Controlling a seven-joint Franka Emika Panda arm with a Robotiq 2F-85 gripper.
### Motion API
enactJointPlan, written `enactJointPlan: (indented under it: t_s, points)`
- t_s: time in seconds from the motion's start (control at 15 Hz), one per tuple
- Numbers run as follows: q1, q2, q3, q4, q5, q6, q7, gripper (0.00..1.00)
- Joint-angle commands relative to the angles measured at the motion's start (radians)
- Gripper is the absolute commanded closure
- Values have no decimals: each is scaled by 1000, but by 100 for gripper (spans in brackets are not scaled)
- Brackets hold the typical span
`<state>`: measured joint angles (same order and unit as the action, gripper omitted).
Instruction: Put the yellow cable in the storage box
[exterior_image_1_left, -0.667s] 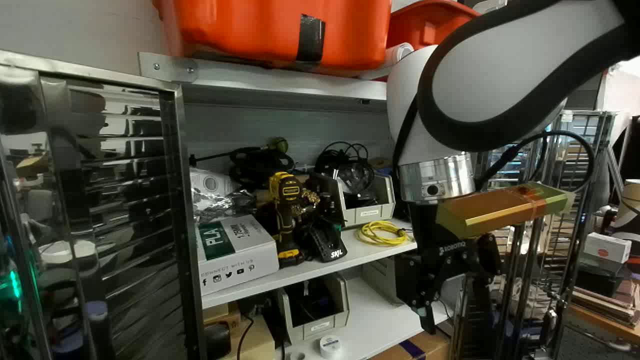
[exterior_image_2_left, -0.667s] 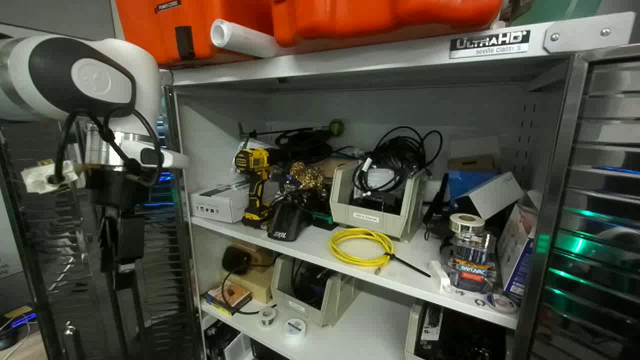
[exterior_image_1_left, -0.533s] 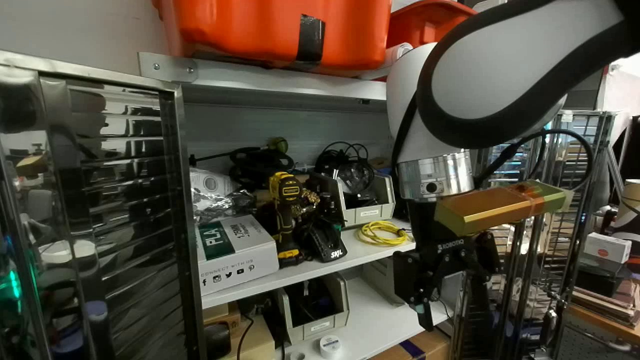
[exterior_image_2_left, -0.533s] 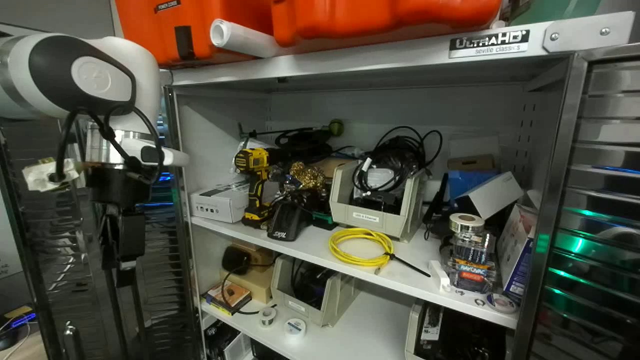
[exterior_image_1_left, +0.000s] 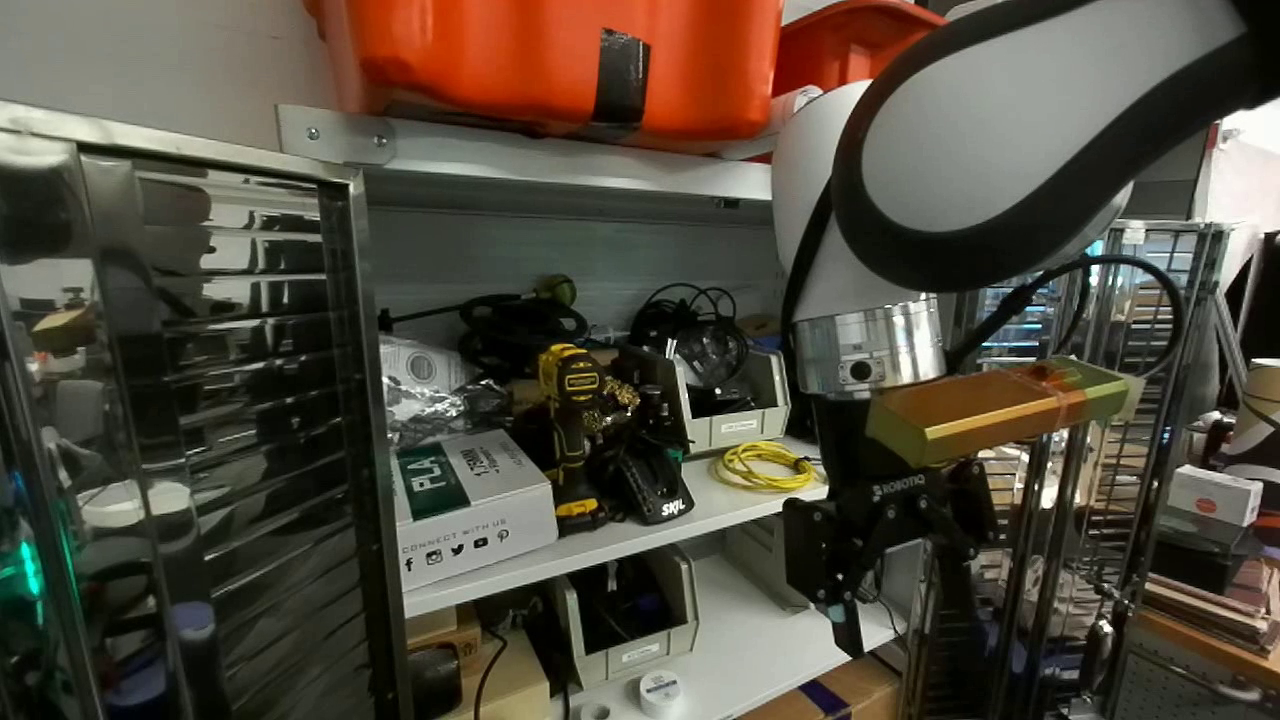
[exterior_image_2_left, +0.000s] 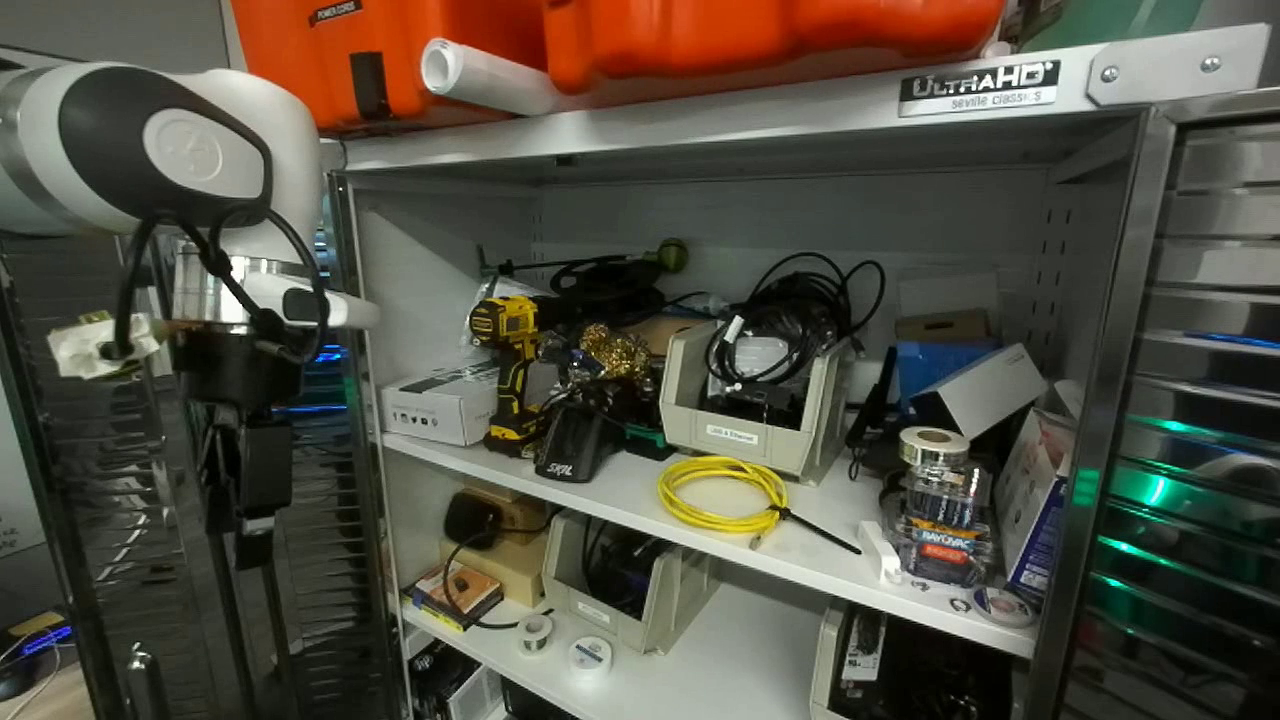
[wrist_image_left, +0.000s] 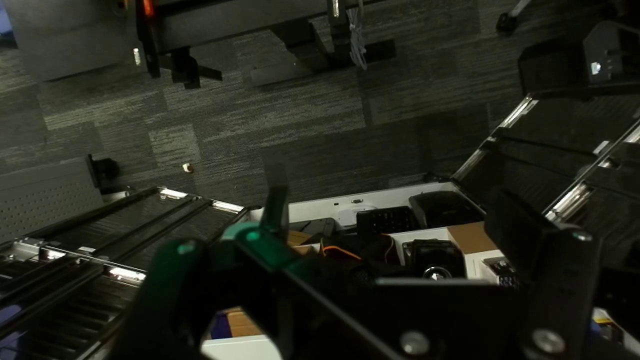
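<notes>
Wrist view looks down past the gripper (wrist_image_left: 390, 202), its two fingers (wrist_image_left: 276, 212) spread wide apart and released, with a carpeted floor (wrist_image_left: 310, 120) beyond. In both exterior views that one gripper hangs pointing down, well apart from the yellow cable (exterior_image_2_left: 715, 521).

Of that cable there is one bundle, a loose coil gathered at one spot by one black strap (exterior_image_2_left: 822, 532). It lies flat on the upper shelf (exterior_image_2_left: 620, 497), just in front of a storage box (exterior_image_2_left: 690, 425) that carries one heap of black cables (exterior_image_2_left: 800, 310); whether coil and box touch, I cannot tell. Three such boxes show in an exterior view: that one above, then a second storage box (exterior_image_2_left: 675, 605) standing on the lower shelf (exterior_image_2_left: 760, 620), and a third storage box (exterior_image_2_left: 826, 665), cut off at the bottom of the view.

The upper shelf also holds one yellow-and-black drill (exterior_image_2_left: 515, 370), one black SKIL-marked piece (exterior_image_2_left: 578, 445), one gold tangle (exterior_image_2_left: 612, 352), one white carton (exterior_image_1_left: 475, 510) printed with PLA, and one roll of tape (exterior_image_2_left: 934, 446) above one RAYOVAC-lettered pack (exterior_image_2_left: 940, 545). Down on the lower shelf, two small rolls (exterior_image_2_left: 590, 655) sit just beside each other.

Topping the cabinet (exterior_image_2_left: 720, 128) are two orange tubs (exterior_image_2_left: 770, 40) and one white paper roll (exterior_image_2_left: 490, 78). Two metal-framed doors (exterior_image_2_left: 1210, 330) stand open, one at each side. One robot arm (exterior_image_1_left: 960, 150) bears the gripper, with one long orange-brown block (exterior_image_1_left: 1000, 410) at its wrist.
</notes>
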<state>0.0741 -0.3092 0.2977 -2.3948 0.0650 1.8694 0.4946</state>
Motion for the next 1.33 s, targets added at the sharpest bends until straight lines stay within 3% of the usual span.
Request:
enactJointPlan:
  t_s: [0.0, 0.4, 1.27]
  points:
    - [21, 2, -20, 2, -6, -2, 5, 0]
    - [-5, 118, -50, 42, -103, 102, -16, 0]
    - [-72, 354, -252, 231, -209, 391, 71, 0]
